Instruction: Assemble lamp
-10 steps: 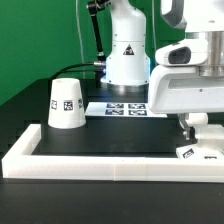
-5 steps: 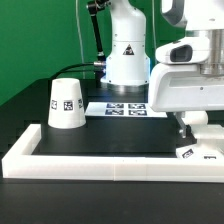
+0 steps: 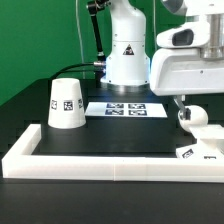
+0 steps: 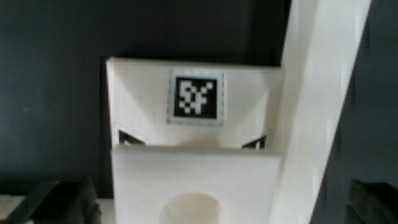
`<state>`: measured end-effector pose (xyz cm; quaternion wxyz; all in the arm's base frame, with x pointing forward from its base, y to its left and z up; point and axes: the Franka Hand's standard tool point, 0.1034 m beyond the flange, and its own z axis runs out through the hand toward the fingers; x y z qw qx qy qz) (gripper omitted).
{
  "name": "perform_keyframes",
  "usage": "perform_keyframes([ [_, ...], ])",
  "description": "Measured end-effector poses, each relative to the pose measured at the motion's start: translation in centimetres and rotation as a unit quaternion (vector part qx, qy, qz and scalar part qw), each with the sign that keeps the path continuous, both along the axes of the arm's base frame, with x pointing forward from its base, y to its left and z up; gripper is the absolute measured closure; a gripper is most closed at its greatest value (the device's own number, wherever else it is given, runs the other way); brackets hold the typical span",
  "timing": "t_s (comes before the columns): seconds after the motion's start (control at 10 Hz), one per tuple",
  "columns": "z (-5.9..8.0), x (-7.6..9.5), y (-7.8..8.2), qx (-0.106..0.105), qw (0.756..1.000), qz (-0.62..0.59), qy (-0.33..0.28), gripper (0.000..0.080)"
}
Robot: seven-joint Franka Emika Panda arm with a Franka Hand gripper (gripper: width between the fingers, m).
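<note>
Fingers [image 4: 199, 205] spread wide (holding nothing), arm raised above base, bulb [image 3: 194, 116] behind it

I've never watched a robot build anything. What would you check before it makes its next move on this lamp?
1. Gripper open and holding nothing: ok.
2. Bulb standing on the base: no, it is behind it.
3. Bulb fully seated in the base: no.
4. Shade upright, standing free at the exterior view's left, nothing touching it: ok.
5. Base tucked beside the white bar frame so it should not slide: looks close in the wrist view, but contact cannot be told.
6. Way across to the shade free of tall things, with only the flat marker board nearby: ok.
</note>
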<state>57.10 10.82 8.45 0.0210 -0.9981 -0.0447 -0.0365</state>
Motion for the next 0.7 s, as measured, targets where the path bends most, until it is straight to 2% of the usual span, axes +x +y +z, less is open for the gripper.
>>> perform_keyframes([
  [0.1, 0.8, -1.5, 0.2, -0.002, 1.0, 0.004, 0.002, 0.0101],
  [0.3, 1.1, -4.1, 0.7, -0.003, 1.0, 0.012, 0.0, 0.0101],
  [0.5, -0.1, -6.7, 0.9, -0.002, 1.0, 0.019, -0.003, 0.0101],
  [0.7, 0.1, -6.5, 0.9, -0.004, 1.0, 0.02, 0.006, 0.0101],
])
